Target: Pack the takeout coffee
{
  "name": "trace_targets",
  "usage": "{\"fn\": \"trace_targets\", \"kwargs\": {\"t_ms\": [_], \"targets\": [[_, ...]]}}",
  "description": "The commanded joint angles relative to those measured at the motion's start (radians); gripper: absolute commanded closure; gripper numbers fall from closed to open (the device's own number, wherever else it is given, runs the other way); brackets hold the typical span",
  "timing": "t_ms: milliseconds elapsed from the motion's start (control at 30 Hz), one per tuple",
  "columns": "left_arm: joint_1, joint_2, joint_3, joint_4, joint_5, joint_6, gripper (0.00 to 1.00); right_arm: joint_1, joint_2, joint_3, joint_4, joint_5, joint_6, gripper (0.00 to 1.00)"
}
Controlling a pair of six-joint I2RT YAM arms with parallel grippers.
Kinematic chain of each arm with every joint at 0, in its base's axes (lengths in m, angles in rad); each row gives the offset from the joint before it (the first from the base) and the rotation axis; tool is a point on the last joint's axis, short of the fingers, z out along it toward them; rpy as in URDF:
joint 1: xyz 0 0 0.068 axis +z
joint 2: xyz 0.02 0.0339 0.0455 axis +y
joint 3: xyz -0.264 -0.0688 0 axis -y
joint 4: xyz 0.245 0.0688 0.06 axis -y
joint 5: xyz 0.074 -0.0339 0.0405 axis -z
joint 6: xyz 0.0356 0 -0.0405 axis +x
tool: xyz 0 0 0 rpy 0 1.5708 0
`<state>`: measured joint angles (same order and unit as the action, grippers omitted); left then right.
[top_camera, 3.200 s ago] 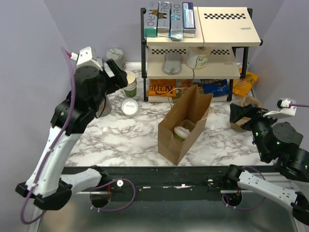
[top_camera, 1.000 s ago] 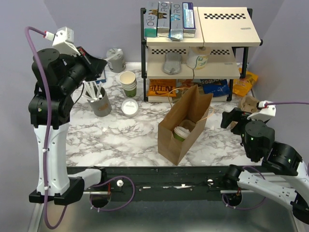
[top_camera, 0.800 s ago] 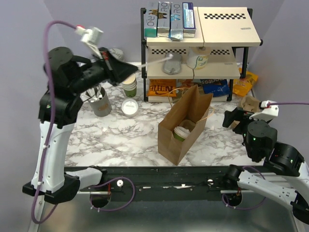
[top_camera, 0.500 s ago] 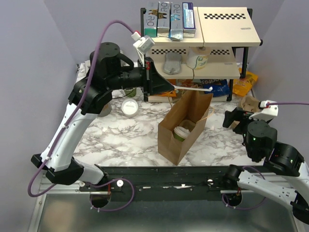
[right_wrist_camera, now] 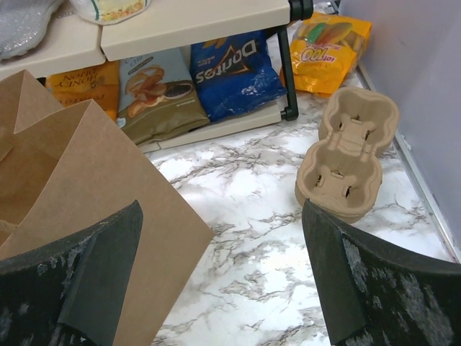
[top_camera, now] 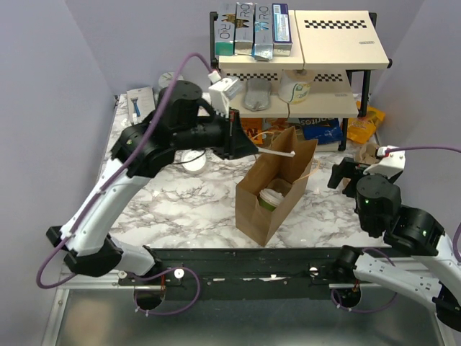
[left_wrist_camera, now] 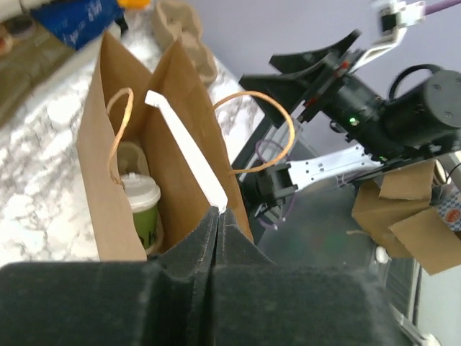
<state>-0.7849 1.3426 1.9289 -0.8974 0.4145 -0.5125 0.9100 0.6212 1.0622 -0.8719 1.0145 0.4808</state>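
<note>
Coffee: lidded cup (top_camera: 272, 196) stands upright inside the brown paper bag (top_camera: 252, 205), low against its near wall; its white lid shows through the open mouth.
Left gripper (left_wrist_camera: 217, 213): jaws pinched together on one end of a white stick (left_wrist_camera: 189, 155); nothing else is in its grasp.
Stick: juts out roughly level from the fingertips, and its free end hangs over the bag mouth, above the cup and not touching it.
Step in hand: the cup looks packed already; I judge this to be the add-on stage, bringing the stick to the bag.
Next move: tip the free end down into the gap beside the cup, lower it, then let go. The aim needs to miss the lid.
Bag mouth: narrow slot between two tall paper walls, with an orange handle loop (left_wrist_camera: 253, 130) arching at each side. The stick could catch a loop or a wall top.
Right gripper (right_wrist_camera: 222, 213): jaws spread wide, holding nothing, hovering just right of the bag.
Room, right: bare marble between the bag and a cardboard cup tray (right_wrist_camera: 349, 155) near the side wall.
Room, behind: a shelf rack (top_camera: 288, 72) with snack packets under it stands close behind the bag, so approach from above looks the freest.
</note>
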Motion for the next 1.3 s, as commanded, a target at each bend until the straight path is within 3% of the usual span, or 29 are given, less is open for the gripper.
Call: {"fn": "trace_targets", "kwargs": {"t_ms": [0, 33, 133, 367, 533, 667, 700, 800, 933, 1000, 1067, 1133, 1267], "targets": [[-0.028, 0.102, 0.07, -0.078, -0.039, -0.001, 0.58, 0.006, 0.012, 0.008, -0.041, 0.05, 0.038, 0.0], [-0.03, 0.122, 0.08, -0.08, -0.039, 0.002, 0.41, 0.003, 0.017, 0.012, -0.047, 0.055, 0.044, 0.0], [-0.033, 0.147, 0.113, -0.077, -0.043, 0.005, 0.01, 0.004, 0.029, 0.024, -0.071, 0.053, 0.065, 0.0], [-0.033, 0.223, 0.306, -0.098, -0.042, 0.022, 0.01, 0.0, 0.057, 0.042, -0.11, 0.006, 0.097, 0.0], [-0.031, 0.227, 0.467, -0.126, -0.172, 0.043, 0.01, 0.0, 0.061, 0.045, -0.154, -0.031, 0.154, 0.0], [-0.031, 0.135, 0.386, -0.117, -0.48, 0.042, 0.01, 0.0, 0.043, 0.028, -0.153, -0.074, 0.159, 0.0], [-0.031, 0.112, 0.36, -0.121, -0.644, 0.037, 0.01, -0.002, 0.038, 0.018, -0.15, -0.079, 0.159, 0.0], [-0.028, 0.017, 0.26, -0.153, -0.916, 0.023, 0.01, -0.002, 0.014, 0.002, -0.151, -0.09, 0.163, 0.0], [0.016, -0.075, 0.12, -0.239, -1.143, -0.059, 0.01, -0.002, -0.009, -0.014, -0.15, -0.112, 0.17, 0.0], [0.125, -0.101, 0.024, -0.238, -1.09, -0.083, 0.01, 0.0, -0.006, -0.019, -0.147, -0.123, 0.17, 0.0], [0.24, -0.146, -0.15, -0.18, -0.93, -0.08, 0.01, -0.002, 0.006, -0.027, -0.144, -0.102, 0.168, 0.0], [0.277, -0.195, -0.305, -0.144, -0.89, -0.098, 0.01, -0.002, 0.026, -0.021, -0.147, -0.096, 0.166, 0.0], [0.332, -0.255, -0.433, -0.071, -0.821, -0.124, 0.01, -0.002, 0.031, -0.022, -0.111, -0.129, 0.133, 0.0]]}}
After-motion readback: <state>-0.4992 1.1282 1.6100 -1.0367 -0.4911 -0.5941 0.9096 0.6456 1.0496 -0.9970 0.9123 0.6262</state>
